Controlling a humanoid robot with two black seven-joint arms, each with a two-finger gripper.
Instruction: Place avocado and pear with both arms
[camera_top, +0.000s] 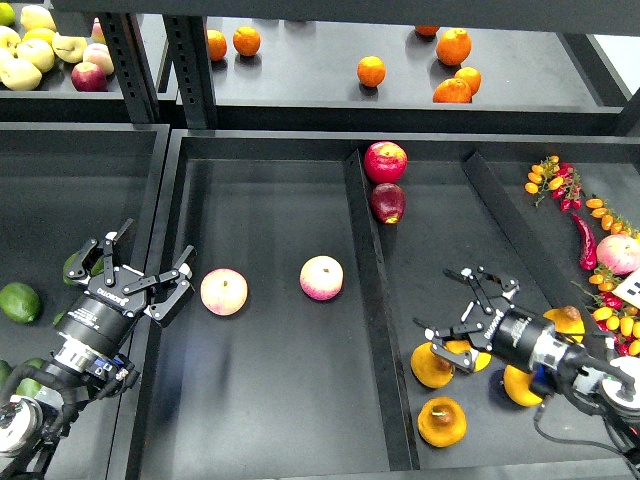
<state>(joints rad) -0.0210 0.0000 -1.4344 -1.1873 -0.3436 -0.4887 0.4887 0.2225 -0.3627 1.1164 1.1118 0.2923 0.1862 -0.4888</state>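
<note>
Several golden pears lie in the right bin: one at the front (442, 421), two under my right gripper (431, 366), others (520, 386) behind the arm. My right gripper (448, 303) is open and empty, just above and behind the pear cluster. My left gripper (145, 262) is open and empty at the wall between the left bin and the middle bin. A dark green fruit, likely the avocado (74, 266), peeks out behind its left finger. Another dark green fruit (18, 302) lies further left.
Two pink-cream round fruits (224, 291) (322, 277) lie in the middle bin. Two red fruits (386, 161) lie at the back of the right bin. Chillies and small tomatoes (590, 245) fill the far-right bin. Oranges (371, 71) and apples (40, 50) are on the back shelf.
</note>
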